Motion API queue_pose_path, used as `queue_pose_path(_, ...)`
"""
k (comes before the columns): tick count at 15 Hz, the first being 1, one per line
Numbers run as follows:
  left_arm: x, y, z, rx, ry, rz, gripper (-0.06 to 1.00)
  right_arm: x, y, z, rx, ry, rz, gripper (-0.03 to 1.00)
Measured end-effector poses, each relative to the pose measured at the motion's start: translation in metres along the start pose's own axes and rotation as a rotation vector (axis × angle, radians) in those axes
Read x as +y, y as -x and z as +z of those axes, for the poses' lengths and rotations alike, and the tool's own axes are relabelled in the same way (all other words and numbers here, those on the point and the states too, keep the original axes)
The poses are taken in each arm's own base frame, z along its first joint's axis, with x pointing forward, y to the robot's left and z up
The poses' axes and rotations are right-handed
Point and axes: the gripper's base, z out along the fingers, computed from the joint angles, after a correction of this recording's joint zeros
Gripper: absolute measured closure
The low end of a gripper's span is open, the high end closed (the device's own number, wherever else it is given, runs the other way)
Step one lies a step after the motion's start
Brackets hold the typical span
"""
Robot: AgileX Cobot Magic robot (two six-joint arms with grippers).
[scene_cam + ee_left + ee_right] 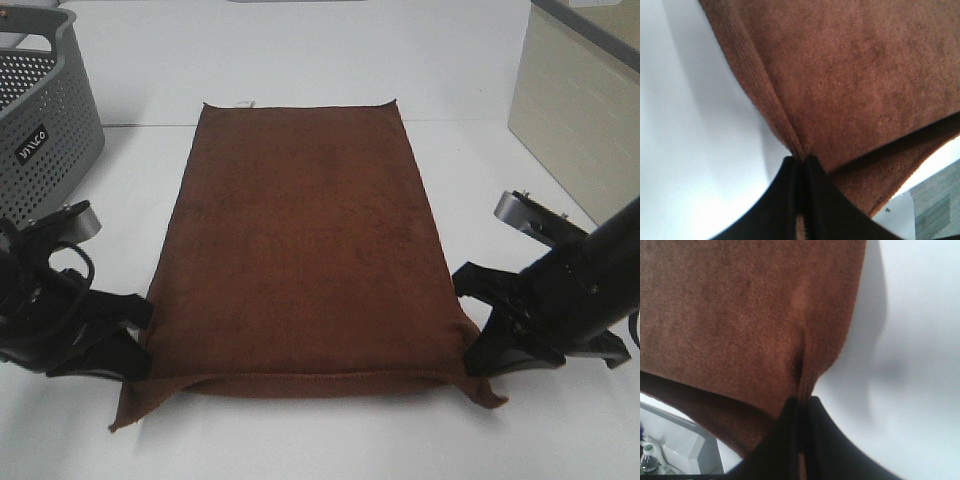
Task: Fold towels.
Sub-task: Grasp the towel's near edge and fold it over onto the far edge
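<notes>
Grey perforated basket [60, 120], far left: one short white brand word [32, 143] printed slantwise on its side wall, letters too small to read reliably; no other text legible

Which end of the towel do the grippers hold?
The near end of the brown towel: the left gripper and right gripper each clamp a side edge there, while the far end lies flat.

The right gripper [801, 407] pinches the brown towel's [740, 315] edge over the white table [910, 365].
</notes>
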Motion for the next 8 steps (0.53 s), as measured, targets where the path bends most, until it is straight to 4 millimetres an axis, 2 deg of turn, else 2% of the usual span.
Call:
queue_pose_path(2,0.001,-0.022,-0.007,0.017,-0.013,-0.028,0.93,-0.005,-0.027,0.0,0.033,-0.003,0.015,0.97)
queue_pose_path(4,0.0,-0.034,-0.013,0.011,-0.025,-0.039,0.93,-0.007,-0.044,-0.002,0.045,-0.002,0.017,0.97)
queue_pose_path(6,-0.002,-0.029,-0.015,-0.012,-0.033,-0.039,0.93,-0.005,-0.04,-0.005,0.026,-0.002,0.003,0.97)
queue_pose_path(8,-0.009,-0.01,-0.021,-0.081,-0.035,-0.009,0.93,0.005,-0.018,-0.017,-0.045,0.0,-0.055,0.97)
